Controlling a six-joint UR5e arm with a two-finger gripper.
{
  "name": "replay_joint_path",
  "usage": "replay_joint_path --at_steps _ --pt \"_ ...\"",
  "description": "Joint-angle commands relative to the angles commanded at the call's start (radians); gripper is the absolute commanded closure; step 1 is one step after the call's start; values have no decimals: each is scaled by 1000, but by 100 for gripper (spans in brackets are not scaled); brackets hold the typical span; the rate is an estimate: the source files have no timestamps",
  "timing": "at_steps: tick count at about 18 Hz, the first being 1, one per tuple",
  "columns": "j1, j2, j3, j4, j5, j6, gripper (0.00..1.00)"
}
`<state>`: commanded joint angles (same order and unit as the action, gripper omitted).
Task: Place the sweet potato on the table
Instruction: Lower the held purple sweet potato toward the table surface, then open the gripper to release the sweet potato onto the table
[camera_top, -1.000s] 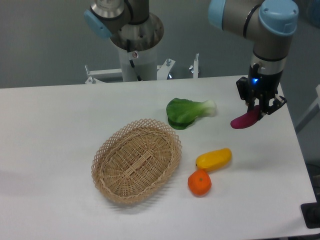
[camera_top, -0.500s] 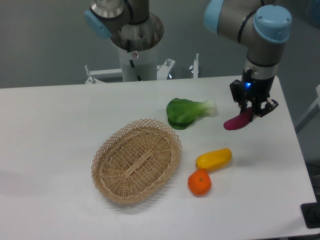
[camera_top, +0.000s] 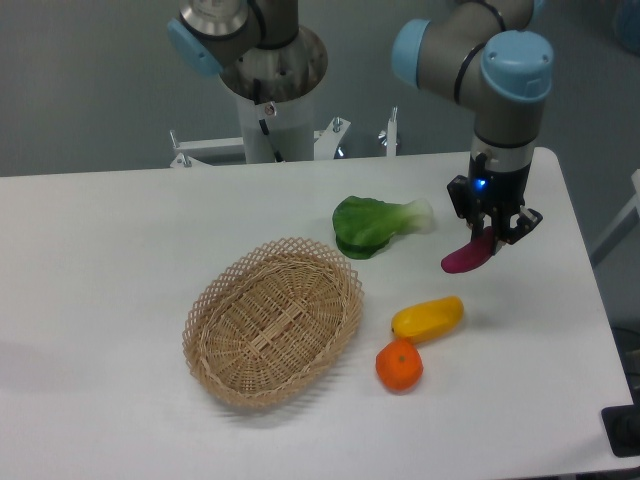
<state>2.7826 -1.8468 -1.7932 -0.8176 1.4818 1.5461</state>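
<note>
Nearest the camera lie a round orange fruit (camera_top: 399, 365) and a plump yellow oblong fruit (camera_top: 427, 318), with an oval woven wicker basket (camera_top: 273, 319) to their left. Beyond them, the two-finger gripper (camera_top: 487, 232) is closed on the upper end of the slim magenta-purple sweet potato (camera_top: 466, 254), which hangs slantwise, its long axis running down and left from the jaws. Its lower tip is well clear of the white table (camera_top: 120, 230). A green leafy vegetable (camera_top: 376, 223) lies near, farther left. No readable writing shows.
</note>
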Motion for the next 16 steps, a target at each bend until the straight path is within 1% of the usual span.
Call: replay_joint_path --at_steps 1,3,6,8,9,12,14,15,16 --pt "3 -11 -3 5 9 24 76" --pt "6 -34 -12 28 38 124 76" --pt "40 -80 -26 87 41 215 76" --pt "60 -127 -8 97 43 296 76" --pt "64 -138 -9 98 41 314 76" --pt "78 -141 -28 103 40 315 75" --pt "77 -146 -28 109 40 304 73" --pt "77 -149 -29 109 40 304 69" --pt "77 -149 -29 110 40 302 60"
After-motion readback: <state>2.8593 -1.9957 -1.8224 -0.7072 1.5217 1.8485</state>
